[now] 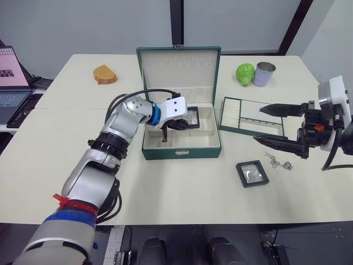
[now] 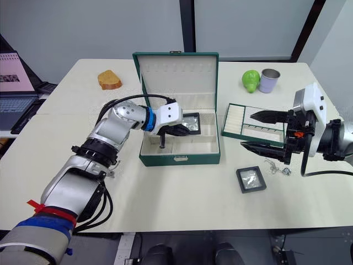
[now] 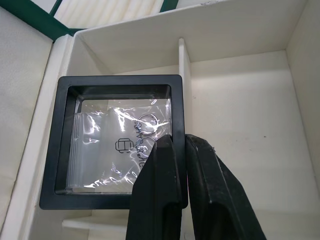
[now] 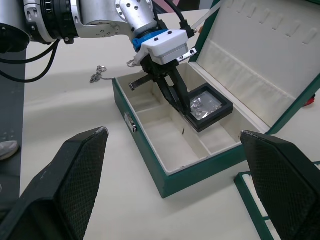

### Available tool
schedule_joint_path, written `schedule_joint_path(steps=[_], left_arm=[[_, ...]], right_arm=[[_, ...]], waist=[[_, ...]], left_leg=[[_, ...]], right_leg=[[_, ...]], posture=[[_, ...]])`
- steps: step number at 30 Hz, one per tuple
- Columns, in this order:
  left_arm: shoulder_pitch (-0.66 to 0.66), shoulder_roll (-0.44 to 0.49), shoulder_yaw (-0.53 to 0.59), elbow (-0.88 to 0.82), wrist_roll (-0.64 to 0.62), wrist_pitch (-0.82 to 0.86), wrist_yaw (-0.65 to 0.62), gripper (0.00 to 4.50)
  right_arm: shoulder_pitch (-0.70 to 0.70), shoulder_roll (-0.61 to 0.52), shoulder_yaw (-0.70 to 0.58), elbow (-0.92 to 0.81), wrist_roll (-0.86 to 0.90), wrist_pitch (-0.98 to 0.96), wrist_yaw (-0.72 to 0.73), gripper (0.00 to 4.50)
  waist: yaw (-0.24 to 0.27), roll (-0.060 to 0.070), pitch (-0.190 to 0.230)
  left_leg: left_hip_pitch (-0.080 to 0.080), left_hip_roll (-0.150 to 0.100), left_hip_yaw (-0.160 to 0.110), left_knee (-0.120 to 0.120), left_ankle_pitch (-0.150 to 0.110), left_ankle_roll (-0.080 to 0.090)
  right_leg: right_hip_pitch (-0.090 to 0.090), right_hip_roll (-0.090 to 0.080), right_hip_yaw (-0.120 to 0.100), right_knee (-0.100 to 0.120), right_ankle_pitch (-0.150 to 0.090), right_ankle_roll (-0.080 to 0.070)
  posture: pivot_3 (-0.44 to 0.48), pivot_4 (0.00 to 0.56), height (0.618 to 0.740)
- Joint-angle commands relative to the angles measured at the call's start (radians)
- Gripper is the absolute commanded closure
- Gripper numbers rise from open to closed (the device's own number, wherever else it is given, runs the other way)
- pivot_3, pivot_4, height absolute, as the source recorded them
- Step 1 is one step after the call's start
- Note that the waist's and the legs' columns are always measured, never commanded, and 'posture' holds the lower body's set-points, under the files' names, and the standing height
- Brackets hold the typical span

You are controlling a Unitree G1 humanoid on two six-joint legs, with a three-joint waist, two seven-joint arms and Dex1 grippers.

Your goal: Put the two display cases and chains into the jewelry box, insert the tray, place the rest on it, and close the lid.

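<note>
Display case one (image 3: 117, 142) sits in the jewelry box (image 1: 181, 148), far right compartment, left gripper (image 3: 178, 145) pinched shut on its frame edge; lower it flat against the divider before you let go. Right gripper (image 1: 278, 127) hangs wide open, empty, over the tray (image 1: 252, 117), near the second case (image 1: 252, 173) and a chain (image 1: 278, 162). Right wrist and right eye views show another chain (image 4: 99, 73) left of the box.

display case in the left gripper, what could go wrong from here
The left gripper pinches only one edge of the display case, which sits beside a divider of the jewelry box; released here, it may settle tilted and later block the tray. On the table, a chain lies close to the open right gripper and could be swept off.
</note>
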Motion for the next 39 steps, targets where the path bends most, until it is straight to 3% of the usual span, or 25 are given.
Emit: schedule_joint_path(steps=[1, 12, 27, 33, 39], left_arm=[[-0.034, -0.010, 0.014, 0.021, 0.018, -0.037, 0.007, 4.45], [-0.038, -0.026, 0.033, 0.060, 0.031, -0.038, 0.011, 4.45], [-0.025, -0.034, 0.124, -0.023, -0.071, 0.047, -0.071, 0.04], [0.035, 0.010, 0.220, -0.215, -0.216, 0.205, -0.151, 0.01], [0.211, 0.140, 0.348, -0.590, -0.392, 0.502, -0.139, 0.01]], right_arm=[[0.012, -0.018, -0.048, -0.041, 0.016, 0.003, -0.017, 0.00], [0.025, -0.020, -0.055, -0.050, 0.016, 0.007, -0.032, 0.00], [0.014, -0.022, -0.047, -0.027, 0.009, 0.006, -0.025, 0.00], [0.026, -0.016, -0.053, 0.015, -0.004, -0.007, -0.019, 0.00], [0.061, -0.008, -0.091, 0.063, -0.003, -0.029, 0.001, 0.00]], waist=[[0.000, 0.000, 0.000], [0.000, 0.000, 0.000], [0.000, 0.000, 0.000], [-0.004, 0.000, 0.000], [-0.005, 0.000, 0.000]], left_leg=[[0.000, 0.000, 0.000, -0.001, 0.000, 0.000], [0.000, 0.000, -0.001, -0.002, 0.000, 0.000], [0.000, 0.000, -0.002, -0.002, 0.000, 0.000], [0.000, 0.000, -0.002, -0.002, 0.000, 0.000], [0.000, 0.000, -0.005, 0.001, 0.000, 0.000]], right_leg=[[0.000, 0.000, 0.000, 0.000, 0.000, 0.000], [0.000, 0.000, -0.001, 0.000, 0.000, 0.000], [0.001, 0.000, -0.002, 0.000, 0.000, 0.000], [0.001, 0.000, -0.002, 0.001, 0.000, 0.000], [0.002, 0.000, -0.003, 0.001, 0.000, 0.000]], posture=[[0.000, 0.150, 0.740], [0.000, 0.150, 0.740], [0.000, 0.150, 0.740], [0.000, 0.150, 0.740], [0.000, 0.150, 0.740]])
